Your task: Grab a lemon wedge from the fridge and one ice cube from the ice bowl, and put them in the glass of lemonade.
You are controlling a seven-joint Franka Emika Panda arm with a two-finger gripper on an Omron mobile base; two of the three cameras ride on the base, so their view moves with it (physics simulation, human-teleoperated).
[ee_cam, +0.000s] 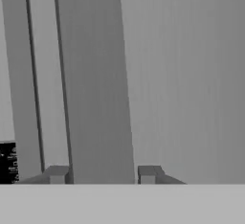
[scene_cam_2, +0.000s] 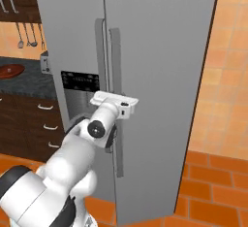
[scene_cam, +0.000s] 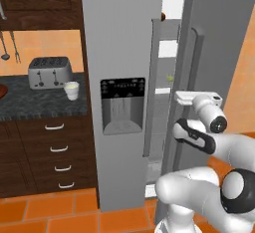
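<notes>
We see a glossy white arm [scene_cam: 199, 187] built of rounded, bulbous segments, with dark grey to black rings and caps at the joints. A round black cap with a small pale centre closes the wrist [scene_cam_2: 97, 128], and a flat white block with a small dark mark sits ahead of it. The tool [ee_cam: 102, 174] ends in two small, square grey fingertips [ee_cam: 57, 174].

From my seat the light is flat and even, with no clear source. The fridge [scene_cam: 122, 53] doors read as soft grey gradients without glare. I see faint shading under the toaster [scene_cam: 49, 71] at the left of the left base view. Edges look slightly soft and low-resolution; the hand view is greyest.
</notes>
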